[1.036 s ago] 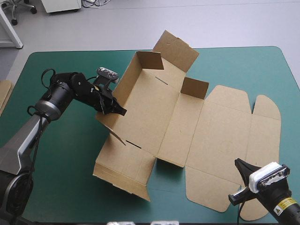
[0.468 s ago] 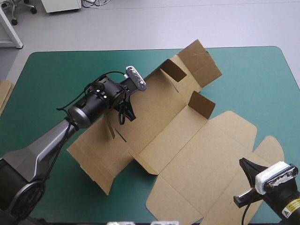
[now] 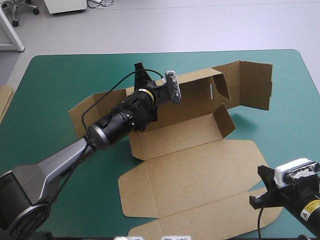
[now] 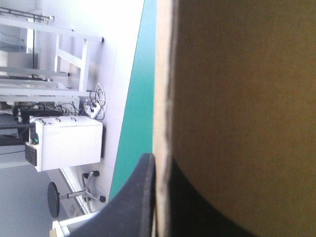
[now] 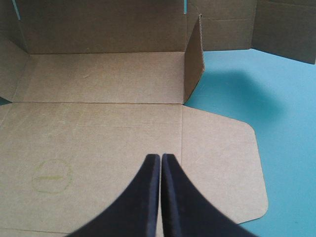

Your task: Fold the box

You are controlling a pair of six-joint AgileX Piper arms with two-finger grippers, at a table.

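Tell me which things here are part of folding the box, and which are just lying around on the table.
Part of the job:
- the brown cardboard box sheet, back wall raised
- the left gripper, shut on that raised wall
- the right gripper, shut, over the flat panels

Just lying about:
- an edge of more brown board at the left edge of the teal-green table
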